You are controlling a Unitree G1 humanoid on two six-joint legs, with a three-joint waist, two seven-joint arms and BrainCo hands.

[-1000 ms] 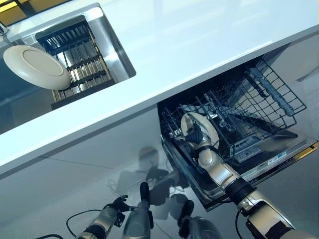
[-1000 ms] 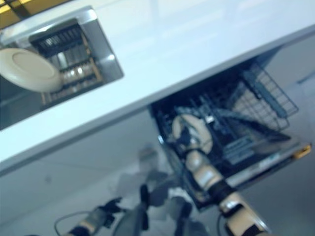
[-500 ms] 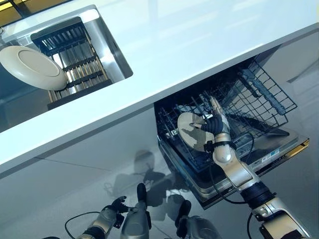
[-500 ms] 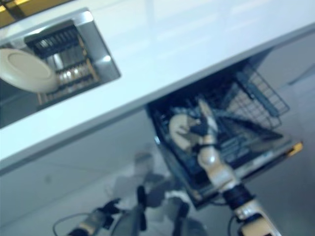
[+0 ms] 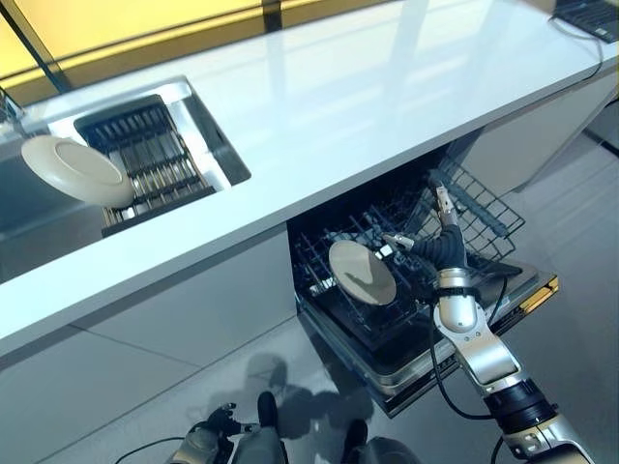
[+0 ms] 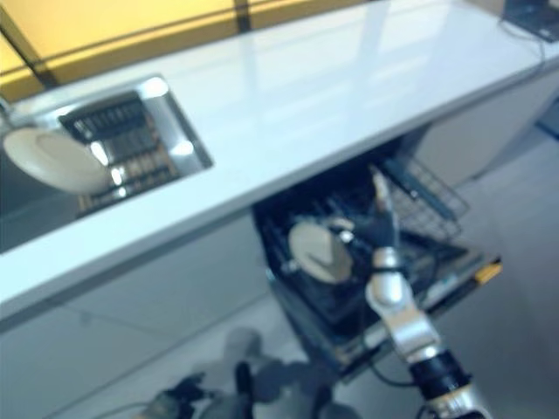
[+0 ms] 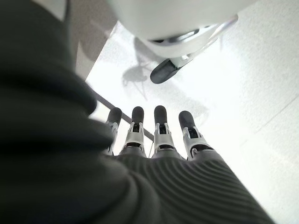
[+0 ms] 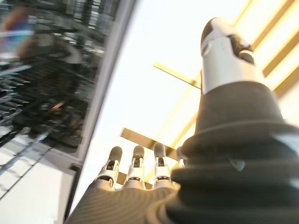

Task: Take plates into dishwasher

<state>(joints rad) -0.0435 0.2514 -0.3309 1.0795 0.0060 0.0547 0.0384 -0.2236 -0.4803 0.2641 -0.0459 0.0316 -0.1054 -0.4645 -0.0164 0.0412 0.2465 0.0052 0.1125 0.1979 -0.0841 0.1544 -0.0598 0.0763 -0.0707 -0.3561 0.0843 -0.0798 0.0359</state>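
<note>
Fingers (image 5: 443, 201) of the right hand (image 5: 447, 249) are spread, clear of the plate (image 5: 362, 272) standing in the dishwasher rack (image 5: 482, 208).

Right arm stretched forward, left arm hanging low
My right hand (image 5: 443, 244) is raised with fingers straight and thumb spread, holding nothing; my left hand (image 7: 154, 135) hangs down by my side, fingers (image 7: 160, 122) straight and relaxed

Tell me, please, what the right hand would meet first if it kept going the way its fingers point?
The right hand, open just beside the plate standing in the rack, points up toward the counter. Its first contact would probably be the counter's front edge above the rack, though depth is hard to judge.
</note>
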